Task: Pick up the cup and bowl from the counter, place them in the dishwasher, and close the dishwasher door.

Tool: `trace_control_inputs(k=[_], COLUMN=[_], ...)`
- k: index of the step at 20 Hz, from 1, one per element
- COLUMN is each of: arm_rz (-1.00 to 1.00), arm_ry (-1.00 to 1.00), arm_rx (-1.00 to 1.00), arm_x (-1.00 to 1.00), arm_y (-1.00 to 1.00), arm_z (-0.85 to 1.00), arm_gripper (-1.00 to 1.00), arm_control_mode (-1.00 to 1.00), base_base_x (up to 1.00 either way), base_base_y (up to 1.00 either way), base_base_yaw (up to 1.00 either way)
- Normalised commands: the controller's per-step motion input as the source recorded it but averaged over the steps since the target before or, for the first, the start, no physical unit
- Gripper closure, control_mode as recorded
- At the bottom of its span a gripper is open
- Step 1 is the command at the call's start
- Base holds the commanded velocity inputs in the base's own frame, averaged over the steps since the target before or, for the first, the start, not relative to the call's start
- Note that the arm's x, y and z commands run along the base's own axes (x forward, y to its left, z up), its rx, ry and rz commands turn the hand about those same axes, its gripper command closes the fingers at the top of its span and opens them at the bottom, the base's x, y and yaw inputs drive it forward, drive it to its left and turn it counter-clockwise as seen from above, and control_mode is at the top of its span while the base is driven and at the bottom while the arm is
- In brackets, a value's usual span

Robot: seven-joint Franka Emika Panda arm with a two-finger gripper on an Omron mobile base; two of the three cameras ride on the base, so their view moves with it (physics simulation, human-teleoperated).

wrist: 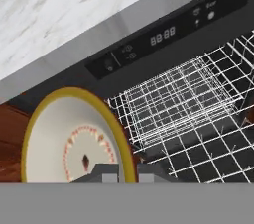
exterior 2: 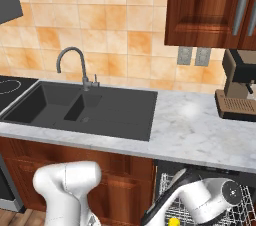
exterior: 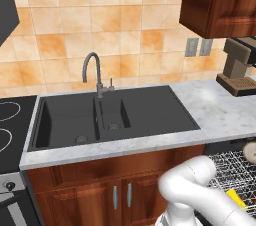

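A white-grey marbled counter [exterior 2: 195,125] runs across the kitchen under a wall of orange and cream tiles [exterior: 115,30], with reddish wooden cabinets [exterior: 100,190] below it and more of the same wood overhead [exterior 2: 205,5]. A dark double sink [exterior: 112,115] is set into the stone, with a grey curved faucet [exterior: 94,72] standing at its back edge. To the left of the sink lies a black stove top [exterior: 10,125], and at the right end of the counter stands a brown coffee machine [exterior 2: 239,92] to the right of two grey wall sockets [exterior 2: 194,56]. Under the right part of the counter the dishwasher [wrist: 163,39] stands open, its dark control strip with a small display just beneath the thick pale counter edge, and its grey wire rack [wrist: 188,104] pulled into sight. The gripper [wrist: 128,171] is down at the dishwasher, clenched on the rim of the bowl [wrist: 74,139], which it holds tilted on edge just left of the rack; the bowl's inside is off-white with a yellowish-brown rim and a ring of reddish marks. A bright yellow thing [exterior: 237,199] lies in the rack beside the arm; it is probably the cup, though too little of it shows to be sure.
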Motion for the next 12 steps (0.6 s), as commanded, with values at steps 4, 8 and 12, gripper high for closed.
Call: trace_control_inputs(k=[4, 8, 12], arm_rz=[-0.32, -0.12, -0.08], arm_ry=[-0.12, -0.07, -0.04], arm_rx=[-0.07, 0.03, 0.19], arm_x=[0.0, 0.0, -0.1], arm_y=[0.0, -0.04, -0.1], arm_z=[-0.07, 0.0, -0.04], arm_gripper=[1.0, 1.0, 1.0], arm_control_mode=[-1.0, -1.0, -1.0], base_base_x=[0.0, 0.0, 0.0], base_base_y=[0.0, 0.0, 0.0], base_base_yaw=[0.0, 0.0, 0.0])
